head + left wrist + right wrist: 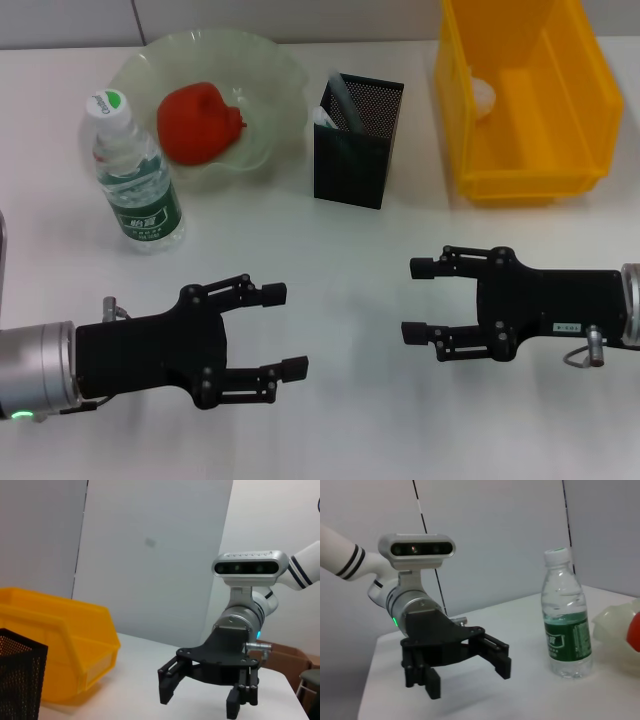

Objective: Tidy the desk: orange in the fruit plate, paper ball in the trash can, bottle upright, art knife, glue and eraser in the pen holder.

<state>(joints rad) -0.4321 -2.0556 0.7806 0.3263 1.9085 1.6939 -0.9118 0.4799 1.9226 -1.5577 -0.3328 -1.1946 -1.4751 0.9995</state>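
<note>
While the red-orange fruit (200, 122) lies in the pale green glass plate (275, 90) and the clear plastic water bottle (132, 172) stands upright beside it, the left gripper (283, 331) and right gripper (417, 299) hover wide open (holding nothing) above the white desk (350, 260), near the black mesh pen holder (356, 140).

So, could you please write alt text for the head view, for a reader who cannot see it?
Two black grippers, left and right, hover open and empty over a white desk. Behind them stand an upright water bottle, a pale green fruit plate holding an orange-red fruit, a black mesh pen holder and a yellow bin with a paper ball inside.
</note>
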